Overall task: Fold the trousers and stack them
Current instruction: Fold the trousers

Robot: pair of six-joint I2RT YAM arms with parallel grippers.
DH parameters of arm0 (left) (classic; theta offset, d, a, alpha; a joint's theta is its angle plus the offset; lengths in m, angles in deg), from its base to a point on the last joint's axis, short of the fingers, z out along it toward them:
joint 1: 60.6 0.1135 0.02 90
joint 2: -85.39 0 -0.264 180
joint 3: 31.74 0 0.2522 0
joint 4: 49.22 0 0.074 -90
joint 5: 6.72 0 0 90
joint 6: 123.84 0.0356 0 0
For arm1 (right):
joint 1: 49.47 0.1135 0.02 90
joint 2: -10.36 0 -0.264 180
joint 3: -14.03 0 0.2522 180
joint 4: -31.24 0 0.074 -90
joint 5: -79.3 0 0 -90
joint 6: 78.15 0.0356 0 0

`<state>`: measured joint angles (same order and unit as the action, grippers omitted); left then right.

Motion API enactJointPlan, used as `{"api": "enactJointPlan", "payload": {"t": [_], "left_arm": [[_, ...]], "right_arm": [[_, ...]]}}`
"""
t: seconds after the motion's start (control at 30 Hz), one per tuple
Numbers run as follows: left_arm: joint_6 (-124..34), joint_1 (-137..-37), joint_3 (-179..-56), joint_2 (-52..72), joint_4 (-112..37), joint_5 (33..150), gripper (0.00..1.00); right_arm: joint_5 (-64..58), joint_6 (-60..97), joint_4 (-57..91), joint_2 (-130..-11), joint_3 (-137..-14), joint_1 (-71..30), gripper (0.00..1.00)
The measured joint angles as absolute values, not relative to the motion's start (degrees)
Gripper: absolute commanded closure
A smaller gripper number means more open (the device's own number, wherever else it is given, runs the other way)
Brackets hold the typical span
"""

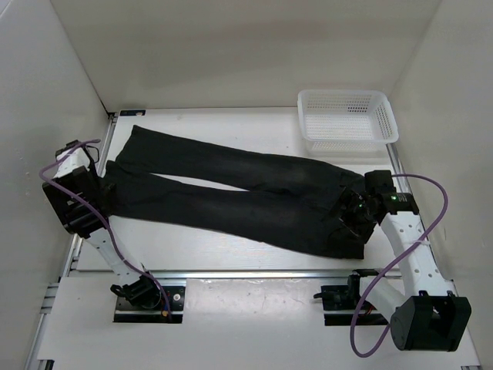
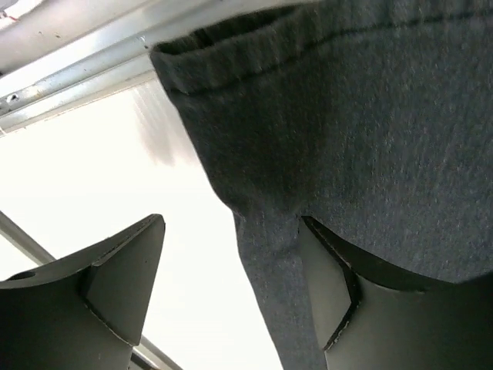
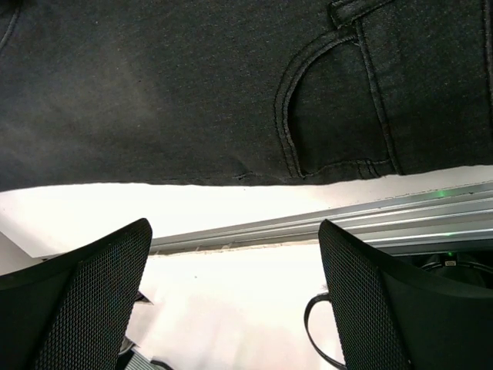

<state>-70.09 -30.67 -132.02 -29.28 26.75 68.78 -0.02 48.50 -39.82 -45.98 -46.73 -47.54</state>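
Note:
The black trousers [image 1: 231, 193] lie spread flat across the table, both legs pointing left and the waist at the right. My left gripper [image 1: 104, 196] is at the cuff of the nearer leg. In the left wrist view its jaws [image 2: 231, 223] stand wide apart, and a fold of the cuff cloth [image 2: 347, 116] hangs between them against the right finger [image 2: 331, 285]. My right gripper [image 1: 348, 216] is over the waist end. In the right wrist view it [image 3: 235, 225] is open and empty, just short of the trouser edge with the front pocket [image 3: 331, 116].
A white mesh basket [image 1: 347, 116] stands at the back right corner. Metal rails [image 1: 254, 272] run along the table's near edge and left side. White walls close in the table on the left, back and right.

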Motion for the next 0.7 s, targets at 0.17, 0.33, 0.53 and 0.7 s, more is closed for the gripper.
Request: {"api": "enactJointPlan", "payload": {"t": [0.17, 0.33, 0.53, 0.7], "left_arm": [[-70.16, -30.3, -130.99, -30.22, 25.29, 68.37, 0.31], [-69.78, -30.27, -131.62, -32.78, 24.72, 68.94, 0.68], [-69.0, -30.45, -133.11, -34.4, 25.09, 69.37, 0.9], [-69.02, -31.19, -132.5, -33.22, 24.61, 69.81, 0.9]], "right_arm": [[-0.22, 48.52, -40.85, -46.0, -46.95, -47.54, 0.07], [1.38, 49.72, -41.42, -45.15, -46.21, -47.54, 0.07], [4.29, 53.17, -42.34, -41.48, -38.71, -47.54, 0.07], [4.48, 57.83, -43.69, -36.71, -35.56, -47.54, 0.12]]}}
